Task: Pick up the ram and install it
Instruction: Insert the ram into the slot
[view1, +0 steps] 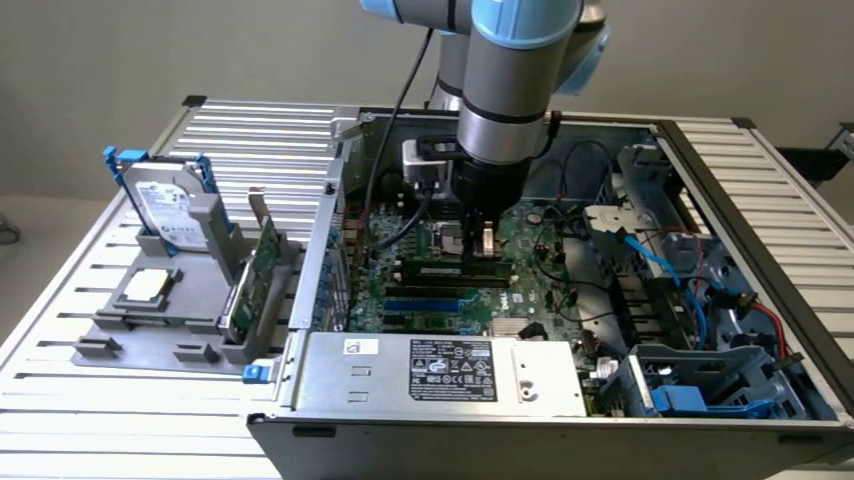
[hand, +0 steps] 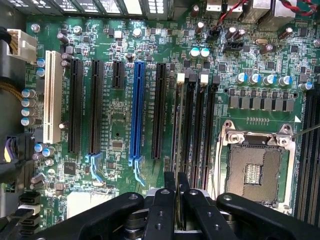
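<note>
Ram (hand: 176, 210) held over motherboard (hand: 120, 125).
Gripper (hand: 176, 181), fingers closed, pinches the ram edge-on above the black slots (hand: 200, 120) beside the open socket (hand: 256, 172), inside the case (view1: 534, 432).

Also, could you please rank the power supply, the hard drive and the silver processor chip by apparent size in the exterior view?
1. power supply, though it sits nearest the camera
2. hard drive
3. processor chip

case (view1: 400, 440) on table (view1: 781, 170) | motherboard (view1: 441, 300) on case floor | power supply (view1: 441, 370) at case front | gripper (view1: 481, 240) inside case, above memory slots (hand: 201, 125) | ram (hand: 176, 150) between its fingers (hand: 165, 210), in line with slot farthest from processor socket (hand: 255, 172) | tray (view1: 127, 350) beside case, exterior view's left, bearing hard drive (view1: 171, 205)
</note>
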